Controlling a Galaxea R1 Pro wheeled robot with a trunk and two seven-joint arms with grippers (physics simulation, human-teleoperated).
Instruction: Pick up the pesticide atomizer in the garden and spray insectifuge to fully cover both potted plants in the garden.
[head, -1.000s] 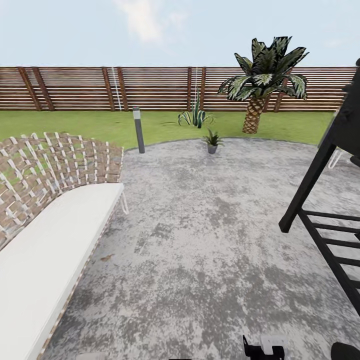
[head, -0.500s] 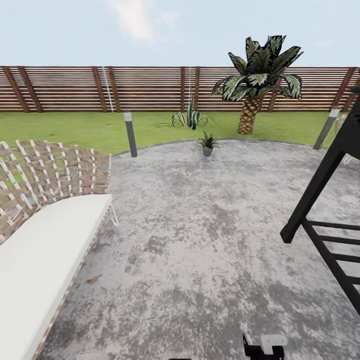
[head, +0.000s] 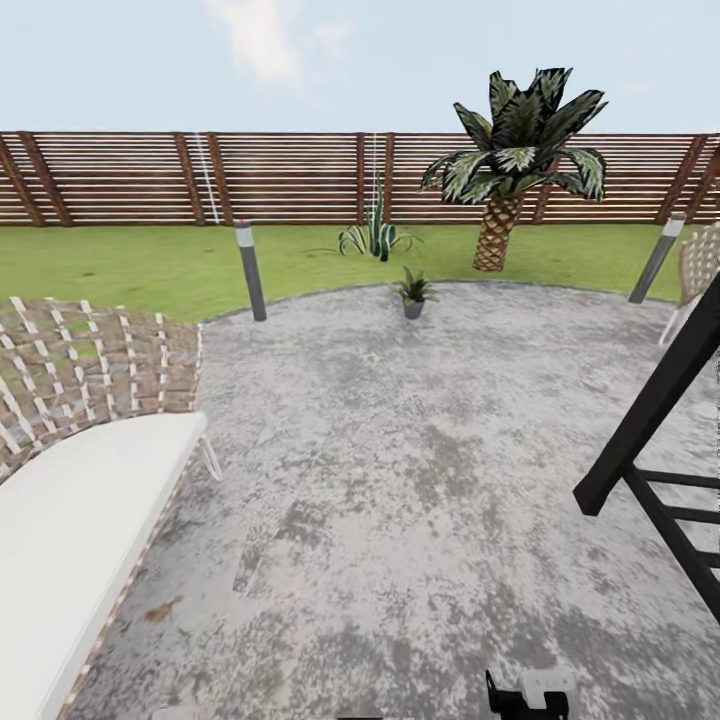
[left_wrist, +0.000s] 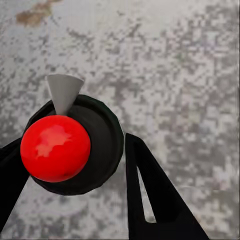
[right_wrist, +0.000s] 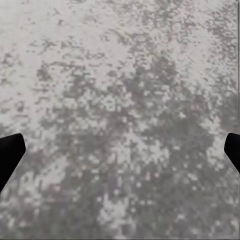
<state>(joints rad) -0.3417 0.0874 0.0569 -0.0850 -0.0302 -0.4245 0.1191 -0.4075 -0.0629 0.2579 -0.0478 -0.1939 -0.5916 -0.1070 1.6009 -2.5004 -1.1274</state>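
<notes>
The red-capped, dark-bodied pesticide atomizer (left_wrist: 70, 145) is clamped in the left claw (left_wrist: 75, 170); the right claw (right_wrist: 120, 150) is spread apart, empty. One small grey-potted plant (head: 412, 291) stands well ahead, at the paving's edge; spraying is judged not yet begun.

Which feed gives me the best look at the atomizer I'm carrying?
Left wrist view: the atomizer sits close up between the left claw fingers, red top and grey nozzle clear. The right wrist view looks at grey paving; the head view faces the potted plant.
</notes>
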